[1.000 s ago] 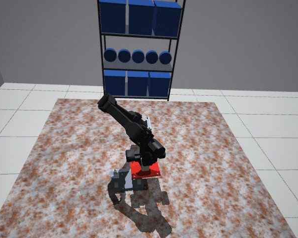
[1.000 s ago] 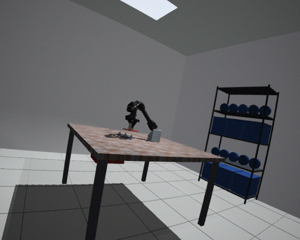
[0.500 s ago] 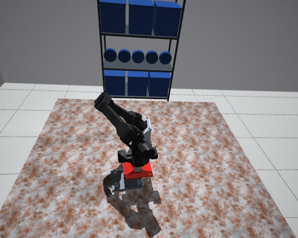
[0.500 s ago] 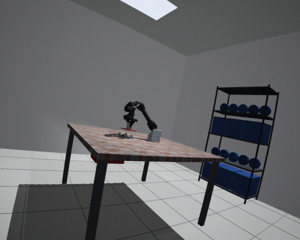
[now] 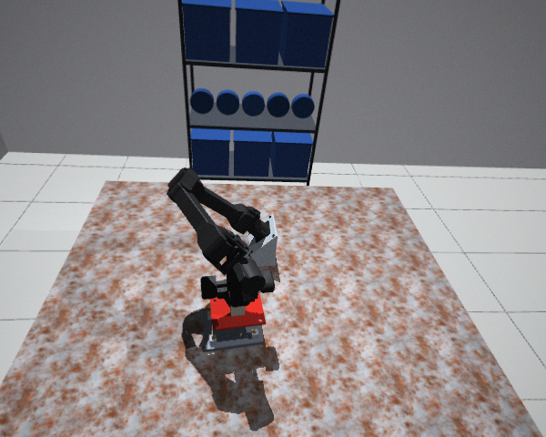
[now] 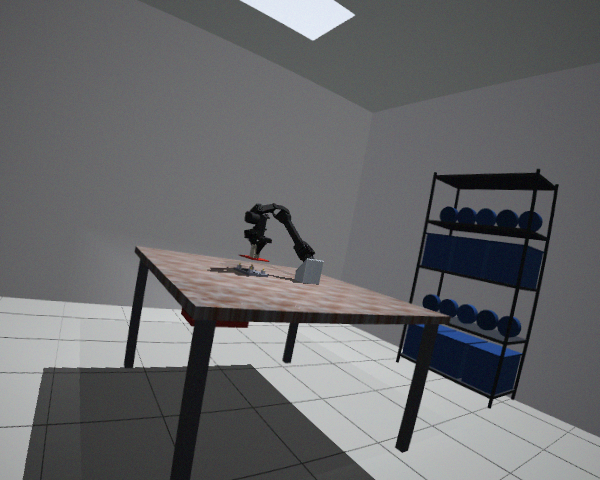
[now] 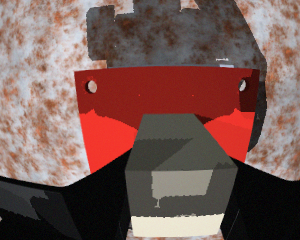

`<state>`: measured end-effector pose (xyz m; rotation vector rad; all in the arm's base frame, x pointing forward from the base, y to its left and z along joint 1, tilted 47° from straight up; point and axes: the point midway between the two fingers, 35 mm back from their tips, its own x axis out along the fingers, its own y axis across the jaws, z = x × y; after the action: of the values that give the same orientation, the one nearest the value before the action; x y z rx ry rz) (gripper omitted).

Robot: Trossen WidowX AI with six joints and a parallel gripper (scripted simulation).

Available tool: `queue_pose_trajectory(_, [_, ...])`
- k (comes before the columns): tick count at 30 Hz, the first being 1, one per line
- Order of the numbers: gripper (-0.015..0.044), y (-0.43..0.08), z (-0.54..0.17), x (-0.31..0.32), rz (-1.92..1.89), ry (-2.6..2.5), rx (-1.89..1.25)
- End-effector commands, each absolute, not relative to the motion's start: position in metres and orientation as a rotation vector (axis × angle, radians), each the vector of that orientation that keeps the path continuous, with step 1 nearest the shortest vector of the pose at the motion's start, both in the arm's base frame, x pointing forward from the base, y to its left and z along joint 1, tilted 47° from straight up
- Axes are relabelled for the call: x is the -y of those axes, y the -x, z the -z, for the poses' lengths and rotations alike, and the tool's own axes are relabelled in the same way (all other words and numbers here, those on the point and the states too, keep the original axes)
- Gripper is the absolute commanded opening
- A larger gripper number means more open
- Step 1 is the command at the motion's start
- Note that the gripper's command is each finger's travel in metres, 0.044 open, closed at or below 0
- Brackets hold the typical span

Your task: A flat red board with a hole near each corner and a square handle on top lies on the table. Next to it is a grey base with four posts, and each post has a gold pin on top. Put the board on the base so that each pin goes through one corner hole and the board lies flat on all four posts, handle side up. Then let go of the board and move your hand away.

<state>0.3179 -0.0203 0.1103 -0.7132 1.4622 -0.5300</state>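
My gripper [image 5: 237, 304] [image 6: 253, 244] [image 7: 170, 151] is shut on the square grey handle [image 5: 237, 310] [image 6: 252, 252] [image 7: 181, 182] of the red board [image 5: 220, 314] [image 6: 263, 259] [image 7: 110, 145]. The board hangs handle side up above the grey base [image 5: 230, 346] [image 6: 251, 274], roughly level, with a gap between them in the exterior view. Two gold pins show at the base's front in the top view, and three posts in the exterior view. In the wrist view two far corner holes show; the near ones are hidden, and the board hides nearly all of the base. Pin-to-hole alignment cannot be told.
The arm's light grey mount [image 5: 264, 254] [image 6: 312, 272] stands on the speckled table [image 5: 358, 329] [image 6: 290, 299], behind the base in the top view. The arm's shadow falls across the base and table. A shelf with blue boxes stands beyond the table.
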Motion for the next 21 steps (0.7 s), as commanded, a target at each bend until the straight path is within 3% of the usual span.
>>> queue_pose_trajectory(1, [0.0, -0.3161, -0.1175, 0.0279, 0.533, 0.727, -1.464])
queue_pose_trajectory(21, [0.0, -0.3166, -0.1137, 0.0305, 0.53, 0.72, -1.464])
